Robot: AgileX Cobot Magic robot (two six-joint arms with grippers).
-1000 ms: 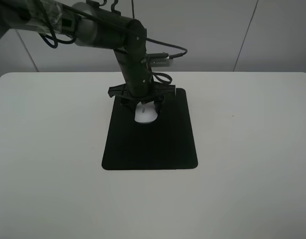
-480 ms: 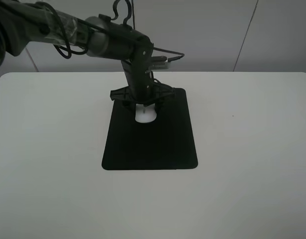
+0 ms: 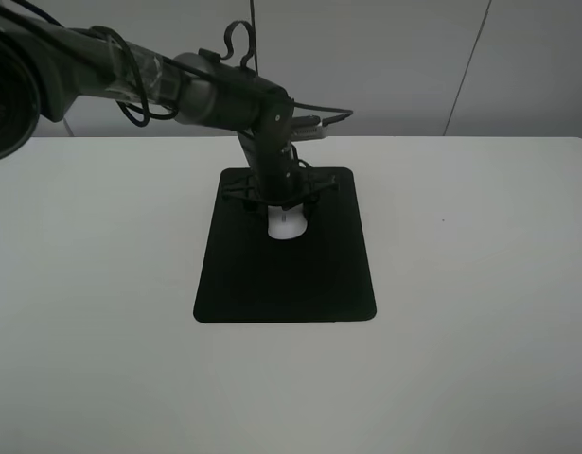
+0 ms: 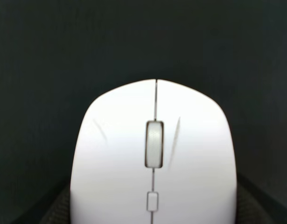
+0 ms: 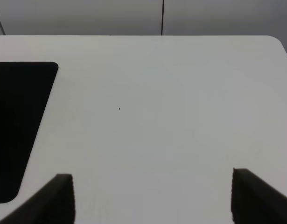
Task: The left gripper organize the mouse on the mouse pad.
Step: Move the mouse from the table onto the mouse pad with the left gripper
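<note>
Exterior high view: the left gripper (image 3: pixel 283 201) is lowered onto the far part of the mouse pad (image 3: pixel 281 279), and the mouse (image 3: pixel 288 227) is seen beneath it, white against the black, resting on the pad near its far edge and roughly midway between its sides. The pad lies flat on the white table (image 3: pixel 480 284). The claw-like fingers are spread on either side of the mouse, but the arm hides the contact, so it cannot be told from here whether the mouse is gripped. Left wrist view: the mouse (image 4: pixel 152 163) fills the lower middle of the picture, its scroll wheel (image 4: pixel 154 143) is centred, and the pad (image 4: pixel 64 56) lies all around it. Dark textured fingers (image 4: pixel 52 212) are seen hard against both flanks of the mouse; a firm clamp is not confirmed. The step in hand is judged to be the setting straight of the mouse on the pad. For this to be done well, the smooth rounded shell should be held evenly on both flanks so that it does not squirt out, any turn or slide should be made slowly with the mouse kept flat on the pad, and the long axis should be lined up with the pad's sides before the fingers are opened. Right wrist view: the right gripper (image 5: pixel 152 191) is held wide with nothing between its fingertips, well apart from the pad's corner (image 5: pixel 17 130) and out of the way.
</note>
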